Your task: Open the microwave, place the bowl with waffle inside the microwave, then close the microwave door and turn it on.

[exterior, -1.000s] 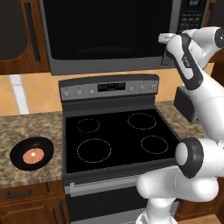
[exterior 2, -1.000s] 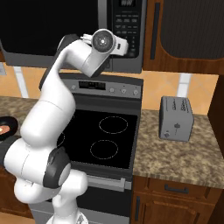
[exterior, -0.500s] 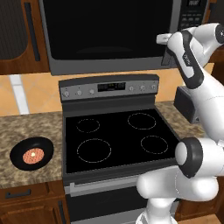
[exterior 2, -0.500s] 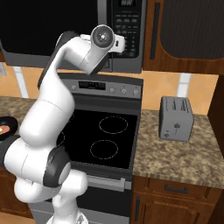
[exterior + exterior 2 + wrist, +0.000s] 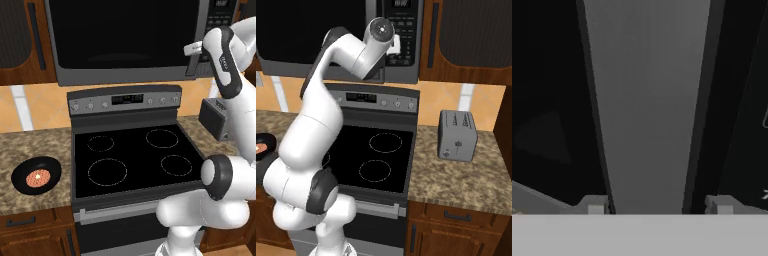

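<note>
The microwave [image 5: 125, 40] hangs above the stove with its microwave door [image 5: 120, 30] slightly ajar. My gripper [image 5: 192, 49] is up at the vertical grey handle [image 5: 199, 20] on the door's right edge, just left of the keypad [image 5: 406, 25]. In the hand view the grey bar [image 5: 649, 100] runs between my fingertips [image 5: 594, 206], which sit tight against its two sides, so the gripper [image 5: 657, 206] is shut on it. The black bowl [image 5: 36, 175] with the orange-pink waffle [image 5: 38, 176] rests on the counter left of the stove; the bowl [image 5: 263, 145] also shows at the left edge of the right base view.
The black glass-top stove [image 5: 130, 155] lies directly under the microwave. A grey toaster [image 5: 457, 135] stands on the granite counter [image 5: 466, 175] to the right. Dark wood cabinets [image 5: 471, 35] flank the microwave on both sides.
The hand has shifted slightly at the door handle and its fingers have drawn in onto the bar. The door has started to swing open and the bowl has not moved.
</note>
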You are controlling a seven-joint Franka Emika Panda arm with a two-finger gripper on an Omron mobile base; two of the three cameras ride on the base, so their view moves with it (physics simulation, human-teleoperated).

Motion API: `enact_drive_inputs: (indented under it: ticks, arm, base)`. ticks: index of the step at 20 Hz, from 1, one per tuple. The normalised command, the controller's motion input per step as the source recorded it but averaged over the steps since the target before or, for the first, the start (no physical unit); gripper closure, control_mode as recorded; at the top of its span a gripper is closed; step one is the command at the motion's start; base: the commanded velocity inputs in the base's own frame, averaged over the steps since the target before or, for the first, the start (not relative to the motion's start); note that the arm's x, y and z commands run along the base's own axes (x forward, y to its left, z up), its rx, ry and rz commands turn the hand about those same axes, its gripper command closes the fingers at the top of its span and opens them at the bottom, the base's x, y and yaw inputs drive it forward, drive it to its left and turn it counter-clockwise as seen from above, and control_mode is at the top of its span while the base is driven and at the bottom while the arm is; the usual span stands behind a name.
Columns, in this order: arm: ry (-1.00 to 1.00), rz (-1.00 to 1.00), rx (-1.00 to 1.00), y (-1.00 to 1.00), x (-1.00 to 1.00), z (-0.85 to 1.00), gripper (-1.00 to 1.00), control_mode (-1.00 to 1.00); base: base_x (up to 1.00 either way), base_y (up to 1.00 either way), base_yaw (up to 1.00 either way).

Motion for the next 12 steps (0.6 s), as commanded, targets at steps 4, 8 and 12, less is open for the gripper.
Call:
enact_drive_inputs:
  ticks: [4, 8, 12]
  arm:
    - [0.0, 0.18, -0.21, 1.0, -0.81, -0.33, 1.0, -1.0]
    - [0.0, 0.13, -0.22, 1.0, -0.84, -0.37, 1.0, -1.0]
    - [0.0, 0.11, -0.22, 1.0, -0.85, -0.4, 1.0, -1.0]
  base:
    - [0.0, 0.0, 0.0]
    - [0.0, 0.0, 0.0]
    - [0.0, 0.0, 0.0]
